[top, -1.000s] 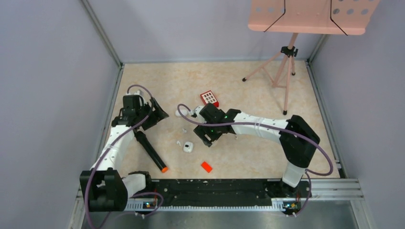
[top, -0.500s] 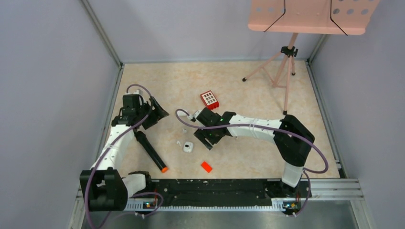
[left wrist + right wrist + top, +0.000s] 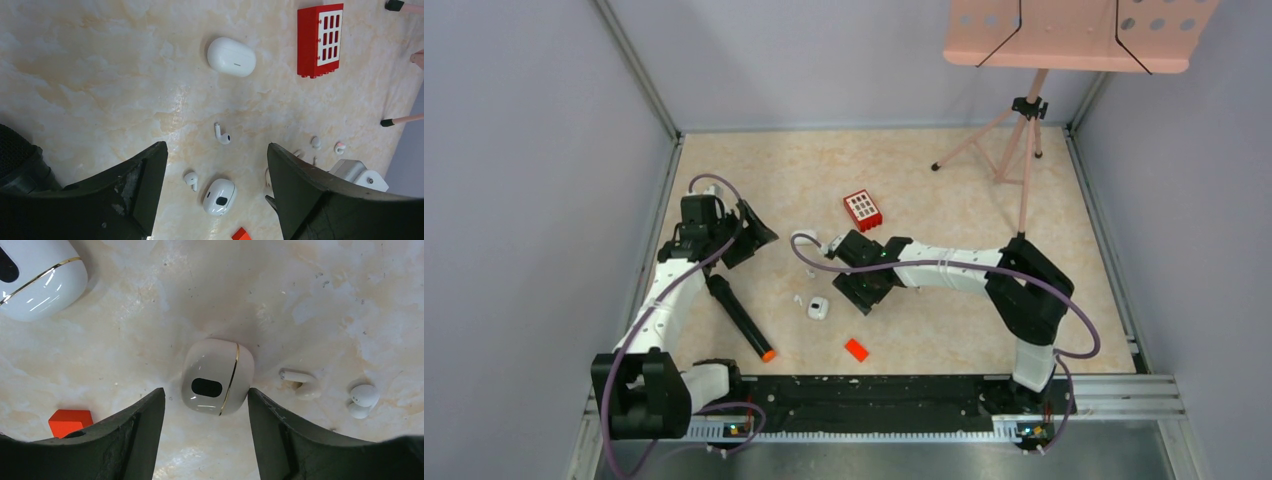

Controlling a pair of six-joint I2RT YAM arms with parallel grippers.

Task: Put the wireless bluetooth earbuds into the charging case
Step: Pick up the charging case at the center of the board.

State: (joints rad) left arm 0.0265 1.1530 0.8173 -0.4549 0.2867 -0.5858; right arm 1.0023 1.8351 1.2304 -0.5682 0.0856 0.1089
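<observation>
Right arm [image 3: 944, 268] nearer: right jaws open, empty, straddling the cream case [image 3: 217, 384] on the desk [image 3: 300, 300]. Two earbuds [image 3: 301, 382] lie just outside one finger [image 3: 310, 450], nearest one's stem pointing at it. The left jaws open too, well apart. Room all round; chip [image 3: 70, 421] near other finger.

Left gripper [image 3: 217, 146] and right gripper [image 3: 205, 391] both gape apart.

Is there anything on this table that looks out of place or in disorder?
Yes. The earbuds lie scattered on the table, outside the shut cases; one lies beside the smaller case. A red block and an orange chip among them seem unrelated.
</observation>
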